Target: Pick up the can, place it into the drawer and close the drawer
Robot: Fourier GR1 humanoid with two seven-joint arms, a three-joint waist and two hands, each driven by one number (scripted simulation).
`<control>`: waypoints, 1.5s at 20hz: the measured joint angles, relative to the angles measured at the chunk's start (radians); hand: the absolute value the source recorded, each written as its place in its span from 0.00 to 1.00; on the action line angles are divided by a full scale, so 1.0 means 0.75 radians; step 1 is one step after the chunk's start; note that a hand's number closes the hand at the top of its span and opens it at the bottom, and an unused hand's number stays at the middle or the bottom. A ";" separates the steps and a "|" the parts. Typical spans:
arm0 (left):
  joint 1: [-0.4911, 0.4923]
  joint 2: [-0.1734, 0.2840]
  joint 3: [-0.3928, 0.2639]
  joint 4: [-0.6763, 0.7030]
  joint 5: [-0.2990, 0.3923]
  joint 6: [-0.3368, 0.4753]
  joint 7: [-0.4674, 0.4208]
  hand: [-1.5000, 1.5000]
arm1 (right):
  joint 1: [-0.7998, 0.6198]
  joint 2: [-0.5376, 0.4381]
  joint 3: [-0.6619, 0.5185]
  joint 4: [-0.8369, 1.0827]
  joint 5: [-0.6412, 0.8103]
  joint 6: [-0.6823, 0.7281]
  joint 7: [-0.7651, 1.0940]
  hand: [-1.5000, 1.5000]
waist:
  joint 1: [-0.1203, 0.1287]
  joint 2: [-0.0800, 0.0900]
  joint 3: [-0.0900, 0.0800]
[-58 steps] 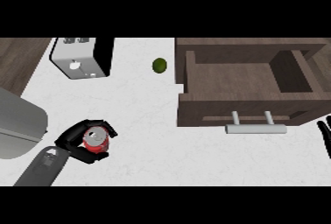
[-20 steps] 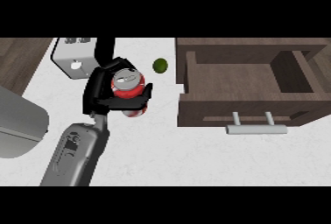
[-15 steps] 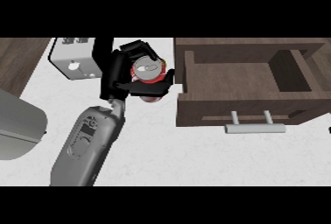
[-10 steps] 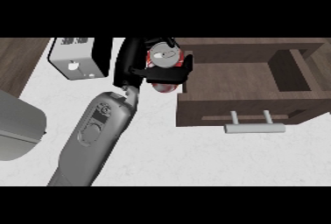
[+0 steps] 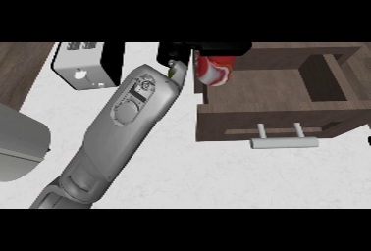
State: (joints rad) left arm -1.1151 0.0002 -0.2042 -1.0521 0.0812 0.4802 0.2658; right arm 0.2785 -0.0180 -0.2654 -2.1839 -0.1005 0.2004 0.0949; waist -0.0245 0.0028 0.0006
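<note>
The fingers (image 5: 217,47) of the left hand (image 5: 185,49) were seen curled round the top of the red and white can (image 5: 214,71), which was pinched between them and held upright in the air. The can was hung over the left rear corner of the open drawer (image 5: 272,90), its lower part shown against the drawer's left wall and inner floor; whether it touched the wall could not be told. The hand itself was partly cut off by the upper edge of the view, so only its dark palm and a few fingers could be made out.

Behind the hand, the grey left forearm (image 5: 123,122) was stretched diagonally from the lower left corner up to the drawer's left side, over the white table (image 5: 217,171).

The dark wooden drawer was pulled out, with its pale bar handle (image 5: 284,142) turned toward the lower edge of the view.

A white toaster (image 5: 83,66) was stood on the table, left of the forearm and near the top of the view. Part of a rounded grey object (image 5: 18,147) was shown at the left edge.

Only a small dark tip of the right hand was shown, at the right edge.
</note>
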 measured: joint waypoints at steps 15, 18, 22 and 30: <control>-0.387 0.000 -0.112 0.495 0.231 0.100 -0.095 1.00 | -0.038 -0.006 0.011 0.009 0.010 -0.004 0.018 0.00 | -0.027 0.007 0.001; -0.429 0.000 -0.132 0.595 0.264 0.100 -0.147 1.00 | -0.059 -0.003 0.026 0.003 0.023 -0.014 0.037 0.00 | -0.037 0.011 0.001; -0.466 0.000 -0.172 0.684 0.330 0.101 -0.185 1.00 | -0.085 -0.008 0.021 0.051 0.026 -0.009 0.013 0.00 | -0.052 0.015 0.002; -0.485 0.000 -0.273 0.803 0.423 0.149 -0.275 1.00 | -0.136 -0.034 0.013 0.075 0.018 -0.003 0.027 0.00 | -0.080 0.021 0.003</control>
State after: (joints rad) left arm -1.4786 0.0001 -0.4089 -0.4499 0.3983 0.5918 0.0592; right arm 0.1767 -0.0433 -0.2556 -2.1279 -0.0868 0.1982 0.1152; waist -0.0846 0.0188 0.0026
